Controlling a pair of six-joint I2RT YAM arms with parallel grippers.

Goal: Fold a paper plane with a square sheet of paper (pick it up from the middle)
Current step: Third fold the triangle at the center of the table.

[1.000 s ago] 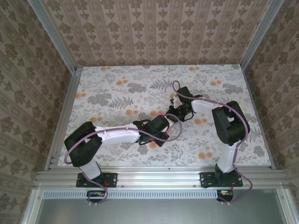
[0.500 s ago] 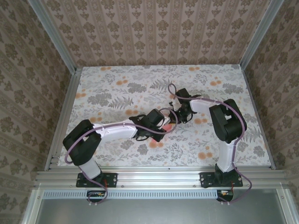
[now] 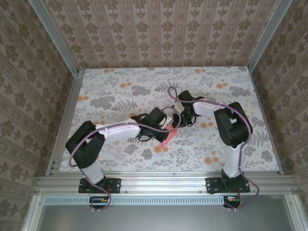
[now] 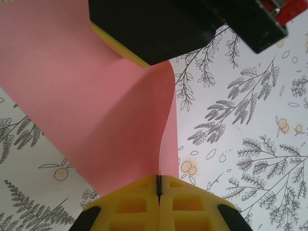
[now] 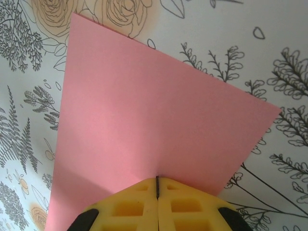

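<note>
Both hands are pinched shut on the pink sheet of paper (image 3: 167, 137), which sits near the middle of the flowered surface (image 3: 106, 98), between my two arms. From overhead, the left hand (image 3: 167, 126) and right hand (image 3: 181, 123) meet close together over the sheet.

In the left wrist view, the left hand (image 4: 159, 186) has its yellow pads (image 4: 130, 206) pressed together on one edge of the paper (image 4: 115, 125). The sheet bows with a soft bend up toward the right hand (image 4: 131, 54), which grips the far side.

In the right wrist view, the right hand (image 5: 157, 185) clamps the near edge, and the paper (image 5: 144, 110) spreads out flat ahead of it, one corner pointing right over the printed leaves.
</note>
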